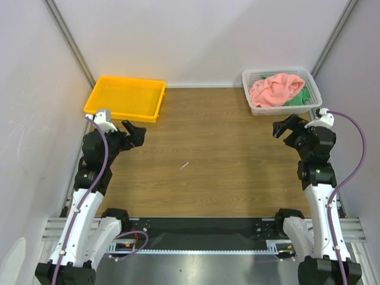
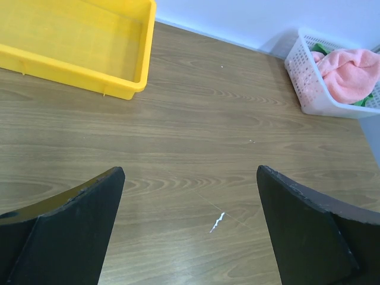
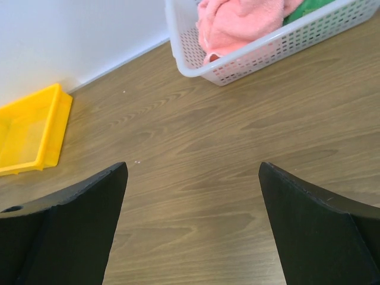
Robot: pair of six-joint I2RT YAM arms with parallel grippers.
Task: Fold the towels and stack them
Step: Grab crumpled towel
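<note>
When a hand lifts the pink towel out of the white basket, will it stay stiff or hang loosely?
Probably floppy: the pink towel lies crumpled in soft folds, so it should droop when lifted. It may drag the green towel along, since it lies partly over it in the basket.

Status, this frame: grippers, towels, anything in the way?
Left gripper open, empty. Right gripper open, empty. Pink towel and green towel bunched in basket, unfolded. Nothing blocking the basket.

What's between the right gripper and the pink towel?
Bare wood table, then the white basket's near wall; right gripper open, pink towel inside. Right wrist view.
</note>
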